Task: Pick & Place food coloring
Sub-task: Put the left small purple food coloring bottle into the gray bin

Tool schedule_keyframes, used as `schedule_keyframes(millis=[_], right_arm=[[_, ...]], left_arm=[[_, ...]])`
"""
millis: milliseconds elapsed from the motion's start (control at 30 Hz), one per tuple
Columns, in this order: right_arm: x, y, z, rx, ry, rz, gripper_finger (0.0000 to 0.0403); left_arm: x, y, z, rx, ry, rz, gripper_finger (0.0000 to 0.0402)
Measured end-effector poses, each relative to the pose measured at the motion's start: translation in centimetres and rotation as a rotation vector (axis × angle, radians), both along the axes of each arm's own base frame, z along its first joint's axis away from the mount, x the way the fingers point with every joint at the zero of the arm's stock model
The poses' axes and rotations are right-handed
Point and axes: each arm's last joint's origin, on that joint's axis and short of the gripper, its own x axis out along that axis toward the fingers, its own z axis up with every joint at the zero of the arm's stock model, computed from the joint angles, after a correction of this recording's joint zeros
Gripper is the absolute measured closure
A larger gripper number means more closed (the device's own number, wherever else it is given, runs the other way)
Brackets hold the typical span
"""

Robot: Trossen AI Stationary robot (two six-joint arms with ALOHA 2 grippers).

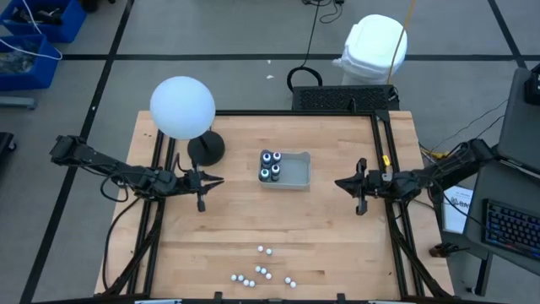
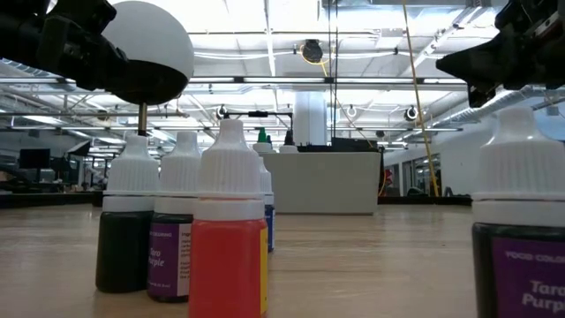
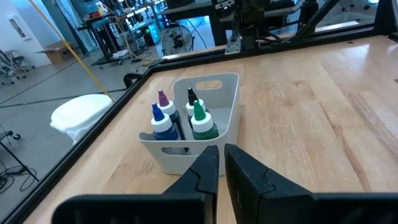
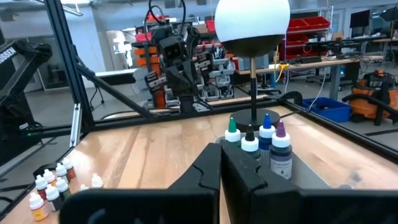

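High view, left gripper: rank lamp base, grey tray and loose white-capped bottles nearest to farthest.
From the left gripper, hovering at the table's left:
1. Lamp base: black disc just beyond it, toward the table's back.
2. Grey tray: mid-table, toward the right arm, with four bottles at its left end.
3. Loose white-capped bottles: scattered along the front edge, farthest.

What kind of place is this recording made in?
Probably a robotics lab or workshop hall: a wooden table inside a black frame stands on a grey floor, with open ceiling lights above and equipment racks behind.
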Motion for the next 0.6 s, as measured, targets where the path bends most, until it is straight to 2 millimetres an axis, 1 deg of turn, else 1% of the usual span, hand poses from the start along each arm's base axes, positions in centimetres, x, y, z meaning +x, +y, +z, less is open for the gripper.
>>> schedule_keyframes(millis=[267,600], right_arm=[[-0.7,-0.3,0.8,0.003,-0.072,-0.004,0.0403],[-2.4,-1.0,1.7,0.005,-0.183,-0.016,0.0403]], left_arm=[[0.0,0.0,0.0,0.0,0.0,0.0,0.0366],[0.0,0.0,0.0,0.0,0.0,0.0,0.0366]])
